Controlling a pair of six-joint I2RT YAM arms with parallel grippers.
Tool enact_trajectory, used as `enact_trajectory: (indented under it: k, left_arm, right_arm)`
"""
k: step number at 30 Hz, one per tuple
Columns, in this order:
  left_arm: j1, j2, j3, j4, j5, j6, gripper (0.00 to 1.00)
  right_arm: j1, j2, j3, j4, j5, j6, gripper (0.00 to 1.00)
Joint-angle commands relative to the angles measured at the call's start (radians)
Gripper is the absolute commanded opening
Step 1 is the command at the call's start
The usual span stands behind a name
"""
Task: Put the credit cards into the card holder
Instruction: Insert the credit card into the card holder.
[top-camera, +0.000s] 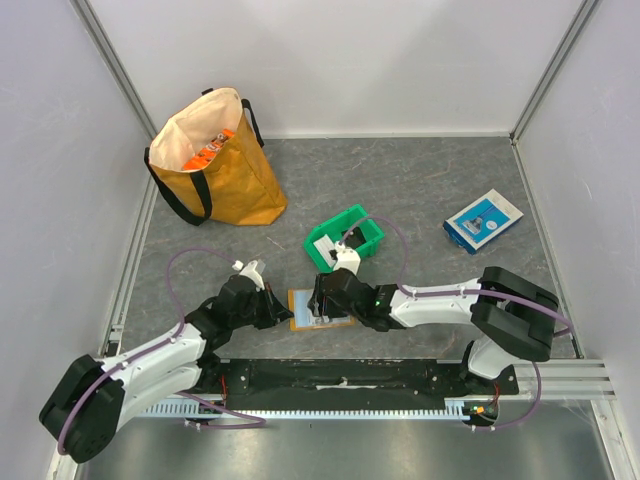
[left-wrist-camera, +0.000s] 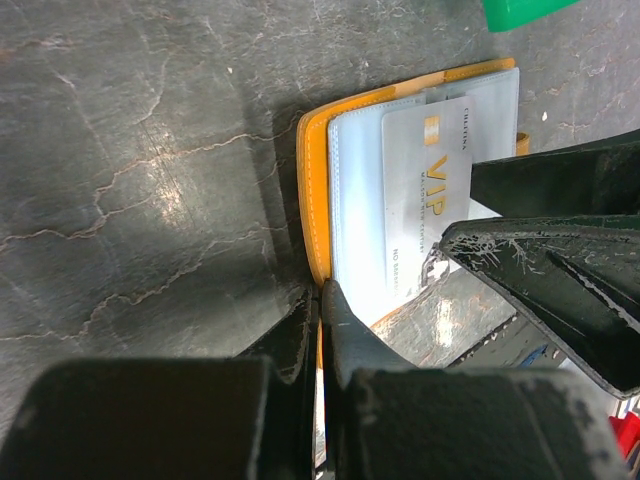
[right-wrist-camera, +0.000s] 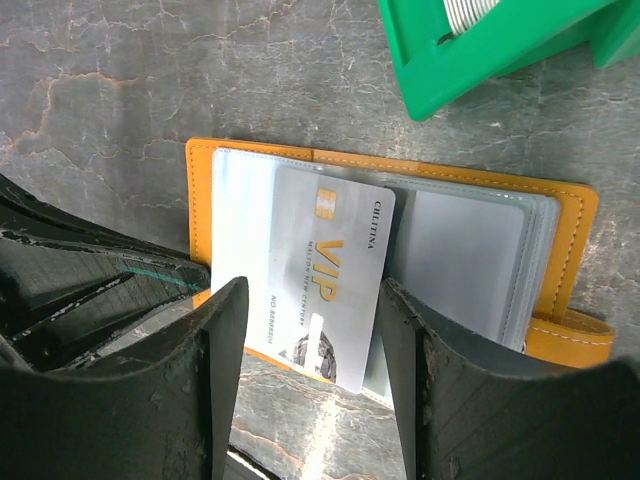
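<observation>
Right fingers (right-wrist-camera: 205, 400) apart — astride VIP card (right-wrist-camera: 330, 265), left fingers (left-wrist-camera: 345, 340) pinching card holder (left-wrist-camera: 312, 190)

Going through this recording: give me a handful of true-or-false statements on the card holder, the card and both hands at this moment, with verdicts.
1. The card holder lies open. True.
2. The right hand is shut on the VIP card. False: its jaws stand open, one on either side of the card.
3. The left hand is shut on the card holder's orange edge. True.
4. The green bin stands on the card holder. False: it stands apart, beside the holder.
5. The VIP card lies printed side up on the holder's clear sleeves. True.
</observation>
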Motion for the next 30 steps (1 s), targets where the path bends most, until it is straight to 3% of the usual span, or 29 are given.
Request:
enact_trajectory:
  k: [1,13,20,26,30]
  left_arm:
    - [-0.001,0.01,0.009,0.034,-0.011,0.022,0.02]
    - [-0.001,0.035,0.017,0.06,0.0,0.023,0.02]
    - [-0.001,0.042,0.026,0.067,0.007,0.026,0.02]
    - [-0.001,0.055,0.042,0.068,0.012,0.029,0.02]
    - [-0.001,0.05,0.054,0.041,0.004,0.028,0.02]
  right_arm:
    - [-0.002,0.025,0.025,-0.079,0.028,-0.04,0.61]
    - [0.006,0.079,0.044,0.047,-0.104,-0.06,0.55]
    - [0.007,0.084,0.039,0.122,-0.138,-0.064,0.41]
    - [0.006,0.104,0.054,0.112,-0.149,-0.047,0.44]
    - [0.0,-0.006,0.059,0.0,-0.031,-0.082,0.54]
